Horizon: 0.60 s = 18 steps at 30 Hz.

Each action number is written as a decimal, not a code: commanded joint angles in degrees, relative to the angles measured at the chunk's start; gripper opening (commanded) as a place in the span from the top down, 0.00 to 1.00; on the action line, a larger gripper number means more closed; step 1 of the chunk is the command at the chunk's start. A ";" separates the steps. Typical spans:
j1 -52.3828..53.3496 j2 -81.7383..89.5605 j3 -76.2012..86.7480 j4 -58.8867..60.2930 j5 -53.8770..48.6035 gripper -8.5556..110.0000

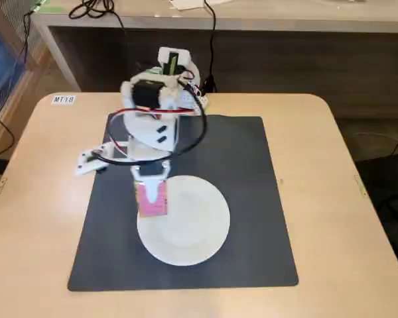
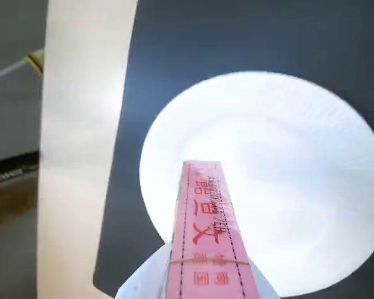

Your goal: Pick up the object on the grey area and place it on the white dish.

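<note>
Pink box held over the white plate

On the light wooden worktop (image 1: 331, 199), the square charcoal mat (image 1: 252, 199) carries the round white plate (image 1: 192, 232); the jaws grip the small pink rectangular box (image 1: 152, 200) above its left rim. Only the wrist view shows its red print (image 2: 207, 230).

The fixed view looks down steeply from high above the front edge of the light wooden tabletop (image 1: 33, 199), facing the white arm's base at the far side, and stands far enough back to take in the whole square dark grey mat (image 1: 252, 199) and the table's corners. The wrist view rides just behind the white two-finger gripper (image 2: 202, 283), close in, looking past its tips onto the round white plate (image 2: 299, 156) ahead of the gripper. Both views share the plate, the mat around it and a strip of tabletop.
</note>
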 commanded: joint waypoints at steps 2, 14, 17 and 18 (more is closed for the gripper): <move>-2.81 -2.99 -6.50 -0.18 -0.26 0.93; -3.78 -12.13 -14.41 -0.18 -1.14 0.93; -3.87 -12.74 -14.41 -0.26 -1.14 0.93; -3.87 -12.92 -14.41 -0.26 -1.23 0.93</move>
